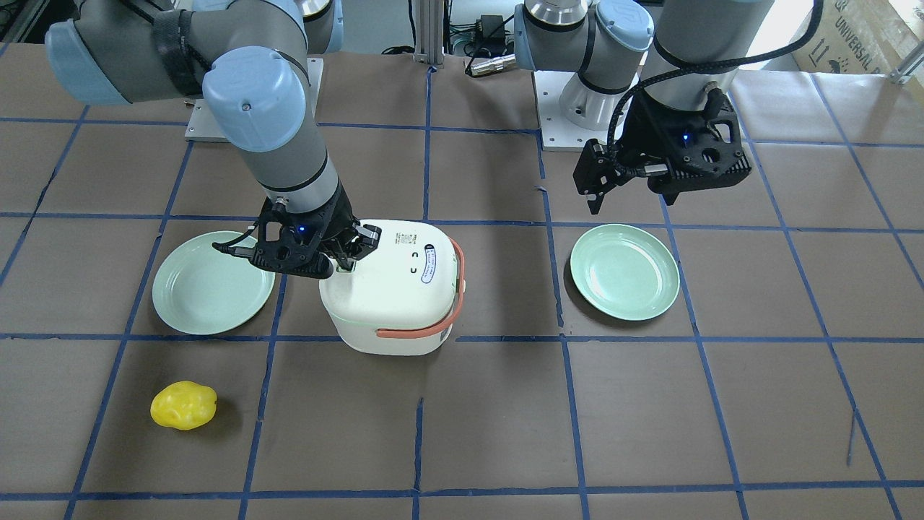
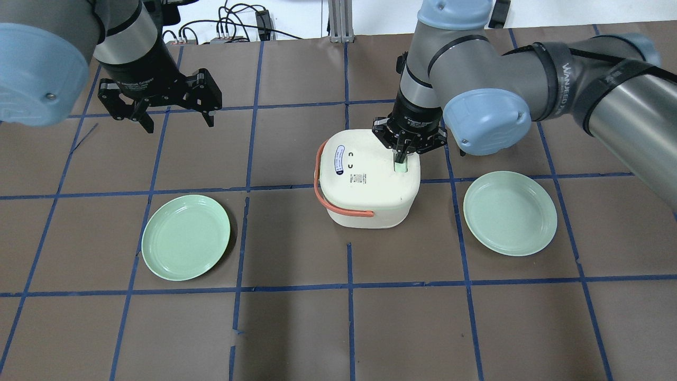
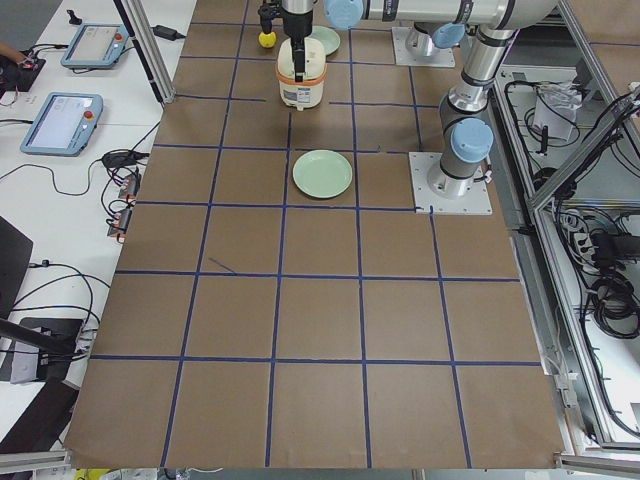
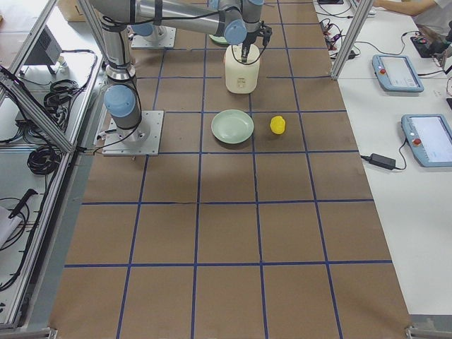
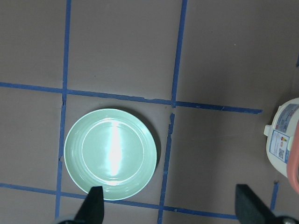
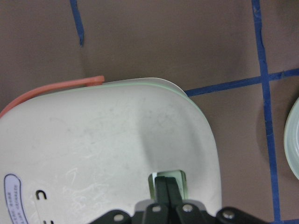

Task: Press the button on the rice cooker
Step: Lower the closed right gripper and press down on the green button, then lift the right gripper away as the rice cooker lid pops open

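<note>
1 small pale-green button [image 6: 167,179] sits in a recess on the lid of the rice cooker [image 2: 370,180], at the lid edge opposite the orange handle [image 2: 319,186]. My right gripper [image 2: 400,154] is directly above it with its 2 fingers pinched together into a single narrow tip, holding nothing. In the wrist view that tip appears to rest inside the recess, on or just touching the button. I judge the press itself to be the step in hand. To do it well I would drive straight down along the finger axis, with no sideways drift, so the tip does not slide off onto the lid. I would also keep the force modest, because the cooker stands loose on the table and could tip or skid. I cannot tell from here whether the button has gone down. My left gripper [image 2: 177,120] hangs well away from the cooker, fingers spread wide and empty. 1 green plate [image 2: 186,244] lies on that side of the cooker, a 2nd plate [image 2: 510,213] lies on the other, and a yellow object [image 1: 183,405] lies beyond the 2nd plate.
</note>
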Available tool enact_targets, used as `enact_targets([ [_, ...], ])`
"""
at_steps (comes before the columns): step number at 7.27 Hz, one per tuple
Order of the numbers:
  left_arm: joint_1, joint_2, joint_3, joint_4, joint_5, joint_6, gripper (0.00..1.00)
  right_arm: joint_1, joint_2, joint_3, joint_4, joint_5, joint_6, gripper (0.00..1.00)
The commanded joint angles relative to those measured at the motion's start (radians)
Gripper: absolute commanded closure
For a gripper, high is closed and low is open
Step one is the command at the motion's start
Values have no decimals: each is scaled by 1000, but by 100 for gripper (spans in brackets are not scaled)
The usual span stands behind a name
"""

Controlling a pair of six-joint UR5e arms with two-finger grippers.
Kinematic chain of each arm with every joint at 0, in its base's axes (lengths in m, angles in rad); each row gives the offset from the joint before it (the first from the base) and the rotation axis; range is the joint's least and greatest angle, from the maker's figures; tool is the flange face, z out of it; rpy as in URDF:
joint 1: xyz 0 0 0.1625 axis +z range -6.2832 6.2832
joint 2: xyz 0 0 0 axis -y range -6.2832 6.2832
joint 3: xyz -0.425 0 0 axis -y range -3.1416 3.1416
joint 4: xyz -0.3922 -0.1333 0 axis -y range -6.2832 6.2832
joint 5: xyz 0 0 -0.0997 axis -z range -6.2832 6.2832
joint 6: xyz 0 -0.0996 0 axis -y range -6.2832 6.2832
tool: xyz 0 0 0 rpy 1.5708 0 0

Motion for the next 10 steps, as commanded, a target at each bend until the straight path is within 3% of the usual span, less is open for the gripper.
enact_targets([
  [1, 0, 0, 0, 0, 0, 0, 0, 0, -7, -13, 1, -2, 3, 82],
  [3, 0, 0, 0, 0, 0, 0, 0, -3, -33, -72, 53, 3, -1, 75],
  [5, 0, 0, 0, 0, 0, 0, 0, -26, -30, -195, 209, -11, -45, 74],
  [6, 0, 0, 0, 0, 0, 0, 0, -53, -38, -244, 297, -61, -131, 70],
  [7, 0, 0, 0, 0, 0, 0, 0, -95, -51, -284, 364, -118, -209, 65],
  [10, 0, 0, 0, 0, 0, 0, 0, -213, -125, -305, 418, -121, -325, 41],
])
